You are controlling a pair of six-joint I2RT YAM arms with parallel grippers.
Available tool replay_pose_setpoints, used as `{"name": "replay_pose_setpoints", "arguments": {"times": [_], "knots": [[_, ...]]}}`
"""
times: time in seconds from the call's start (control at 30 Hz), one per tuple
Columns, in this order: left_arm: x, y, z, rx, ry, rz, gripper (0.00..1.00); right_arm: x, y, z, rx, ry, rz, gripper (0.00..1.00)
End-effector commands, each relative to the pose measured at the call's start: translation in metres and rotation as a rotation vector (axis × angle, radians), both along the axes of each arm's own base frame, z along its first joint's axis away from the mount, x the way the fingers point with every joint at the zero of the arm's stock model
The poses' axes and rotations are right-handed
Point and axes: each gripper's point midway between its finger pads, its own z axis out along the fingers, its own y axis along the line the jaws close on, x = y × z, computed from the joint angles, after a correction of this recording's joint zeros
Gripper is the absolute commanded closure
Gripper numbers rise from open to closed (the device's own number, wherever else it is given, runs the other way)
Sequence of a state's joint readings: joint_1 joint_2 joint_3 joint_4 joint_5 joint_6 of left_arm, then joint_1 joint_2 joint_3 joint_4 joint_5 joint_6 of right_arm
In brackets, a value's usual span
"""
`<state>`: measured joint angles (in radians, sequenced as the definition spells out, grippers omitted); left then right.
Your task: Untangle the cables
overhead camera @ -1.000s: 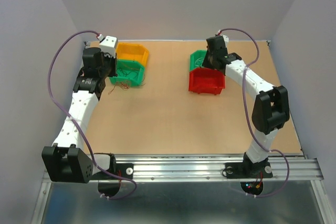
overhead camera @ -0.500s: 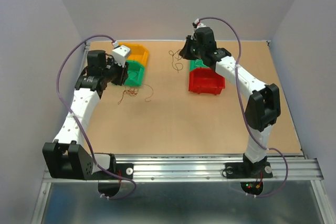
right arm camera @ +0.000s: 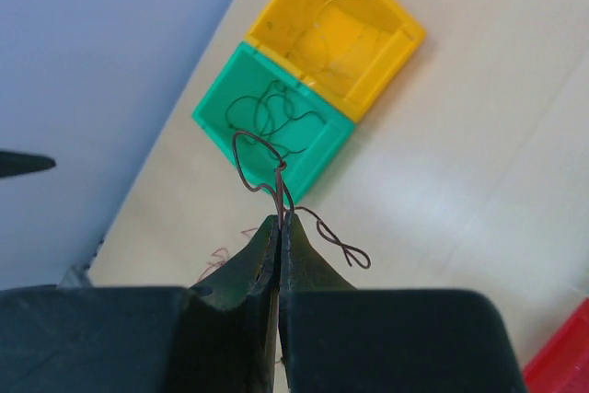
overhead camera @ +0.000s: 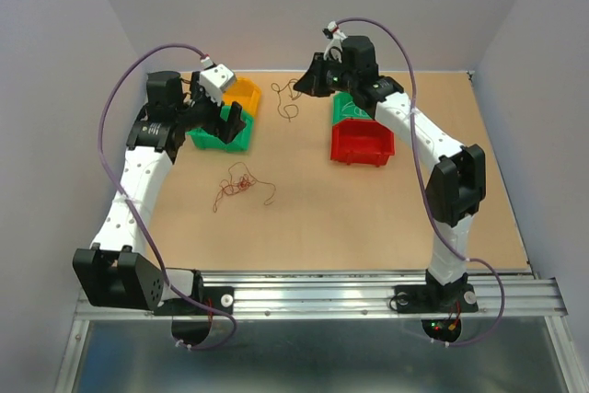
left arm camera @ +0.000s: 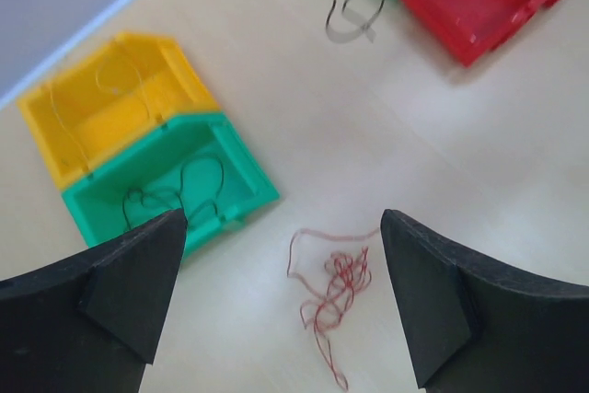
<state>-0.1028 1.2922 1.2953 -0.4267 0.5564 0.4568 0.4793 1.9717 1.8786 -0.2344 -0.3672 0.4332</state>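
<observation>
The cables (overhead camera: 241, 185) lie as a small reddish wad with pale strands on the table, right of the left arm. In the left wrist view the wad (left arm camera: 333, 284) sits below and between my left gripper's (left arm camera: 281, 227) widely open, empty jaws. My left gripper (overhead camera: 225, 115) hovers over the left green bin (overhead camera: 221, 135). My right gripper (overhead camera: 306, 83) is raised at the back centre, shut on a thin dark brown wire (right arm camera: 267, 167) that dangles in loops (overhead camera: 290, 100). The right gripper (right arm camera: 279, 220) looks down on the left bins.
A yellow bin (overhead camera: 241, 92) and the green bin (left arm camera: 175, 192) at the back left hold thin wires. A second green bin (overhead camera: 348, 108) and a red bin (overhead camera: 362, 143) stand at the back right under the right arm. Purple arm cables arch over both arms.
My left gripper has opened and the reddish wad now lies free on the table, farther toward the middle. The right arm has swung left and up, carrying the brown wire.
</observation>
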Motion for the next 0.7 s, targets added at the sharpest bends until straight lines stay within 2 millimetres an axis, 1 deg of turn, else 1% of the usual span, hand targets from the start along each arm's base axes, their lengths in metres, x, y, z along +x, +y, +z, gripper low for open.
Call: {"name": "replay_pose_setpoints", "arguments": {"times": [0.0, 0.03, 0.17, 0.23, 0.3, 0.33, 0.37, 0.43, 0.47, 0.5, 0.67], "knots": [[0.001, -0.037, 0.047, -0.133, -0.173, -0.205, 0.01, -0.033, 0.025, 0.052, 0.111, -0.100, 0.231, 1.00], [-0.001, -0.044, 0.049, -0.149, -0.218, -0.262, 0.01, -0.042, 0.029, 0.056, 0.125, -0.098, 0.278, 1.00], [-0.006, -0.056, 0.052, -0.180, -0.304, -0.357, 0.01, -0.063, 0.035, 0.062, 0.132, -0.107, 0.345, 0.99], [-0.003, -0.060, 0.049, -0.191, -0.289, -0.362, 0.01, -0.070, 0.038, 0.064, 0.133, -0.115, 0.373, 1.00], [0.003, -0.065, 0.049, -0.199, -0.276, -0.371, 0.01, -0.080, 0.045, 0.067, 0.139, -0.118, 0.411, 0.99], [0.004, -0.066, 0.049, -0.199, -0.279, -0.381, 0.01, -0.082, 0.047, 0.068, 0.139, -0.124, 0.420, 0.99], [0.004, -0.069, 0.052, -0.200, -0.285, -0.393, 0.01, -0.087, 0.054, 0.070, 0.142, -0.130, 0.443, 0.99], [0.007, -0.073, 0.049, -0.194, -0.279, -0.389, 0.01, -0.092, 0.060, 0.071, 0.145, -0.136, 0.464, 0.99], [0.011, -0.074, 0.054, -0.192, -0.302, -0.383, 0.01, -0.093, 0.063, 0.070, 0.146, -0.133, 0.473, 0.99], [0.013, -0.076, 0.054, -0.188, -0.303, -0.376, 0.01, -0.098, 0.067, 0.073, 0.149, -0.136, 0.484, 1.00], [0.015, -0.083, 0.055, -0.181, -0.306, -0.369, 0.06, -0.110, 0.077, 0.078, 0.155, -0.152, 0.512, 0.99]]}}
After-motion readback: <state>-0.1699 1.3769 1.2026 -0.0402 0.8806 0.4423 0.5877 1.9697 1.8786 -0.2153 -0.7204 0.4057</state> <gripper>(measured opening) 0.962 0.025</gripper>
